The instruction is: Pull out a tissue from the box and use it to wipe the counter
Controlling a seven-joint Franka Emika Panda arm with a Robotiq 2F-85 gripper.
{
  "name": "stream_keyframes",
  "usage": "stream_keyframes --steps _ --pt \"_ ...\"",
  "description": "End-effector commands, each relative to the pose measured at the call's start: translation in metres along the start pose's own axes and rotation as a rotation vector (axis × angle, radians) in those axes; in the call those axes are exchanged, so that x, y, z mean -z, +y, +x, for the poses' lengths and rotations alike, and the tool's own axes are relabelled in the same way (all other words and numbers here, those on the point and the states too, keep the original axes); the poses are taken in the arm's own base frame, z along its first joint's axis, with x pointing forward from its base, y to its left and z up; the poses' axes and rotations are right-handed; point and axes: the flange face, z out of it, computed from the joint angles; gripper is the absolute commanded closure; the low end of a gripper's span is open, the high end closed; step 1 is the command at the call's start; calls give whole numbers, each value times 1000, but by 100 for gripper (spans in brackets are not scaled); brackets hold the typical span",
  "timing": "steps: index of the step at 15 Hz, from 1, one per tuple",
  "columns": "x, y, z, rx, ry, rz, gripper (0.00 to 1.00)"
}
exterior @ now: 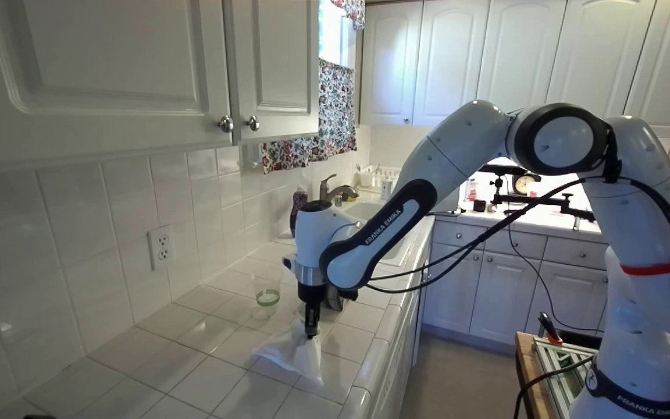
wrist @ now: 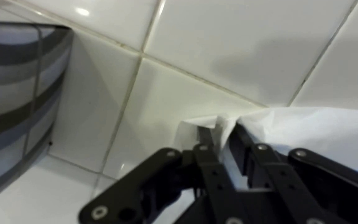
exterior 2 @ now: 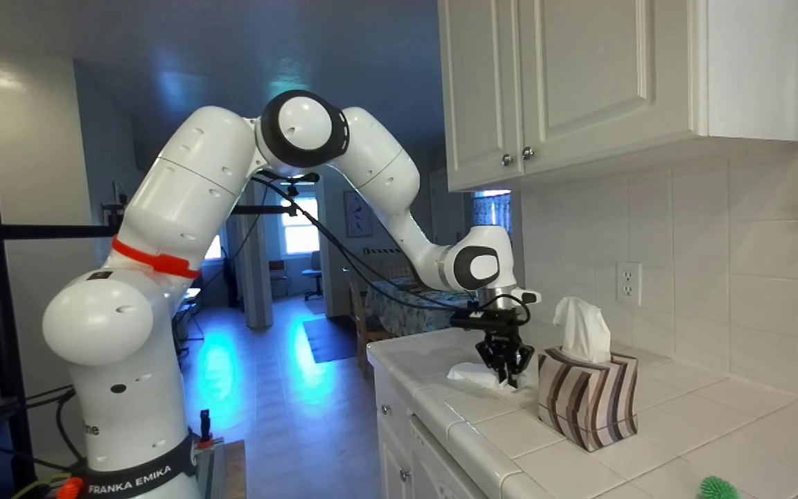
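The first half of the job is looking done: the tissue point(exterior: 295, 352) is lying outside the box point(exterior 2: 586, 398), spreading crumpled over the tiled surface point(exterior: 160, 372) near it, while another sheet point(exterior 2: 583, 329) is poking up from the top of the box. The wiping is harder to judge: the pictures are not telling how much of the surface, if any, is wiped. If that step is pending, sweeping the tissue across the surface is what is remaining.

The end effector point(wrist: 222, 132) is pointing down, low over the surface and just beside the box. In the wrist view its fingers point(wrist: 204, 137) are standing only slightly apart, and a fold of the tissue is sitting in the narrow gap, seemingly touching at least one of them. That fold is looking loose rather than firmly pinched, so a release is seeming likely; whether the fingers are also touching the surface, I am not managing to tell
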Motion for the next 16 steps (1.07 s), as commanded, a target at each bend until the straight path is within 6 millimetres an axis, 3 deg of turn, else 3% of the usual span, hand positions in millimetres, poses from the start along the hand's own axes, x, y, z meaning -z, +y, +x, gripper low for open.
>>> stream_keyframes --steps 1,7,16 --pt "16 4 -5 -8 50 1 45" --pt "48 3 -18 -63 54 -1 1" --pt "91 4 -48 -197 -46 29 0"
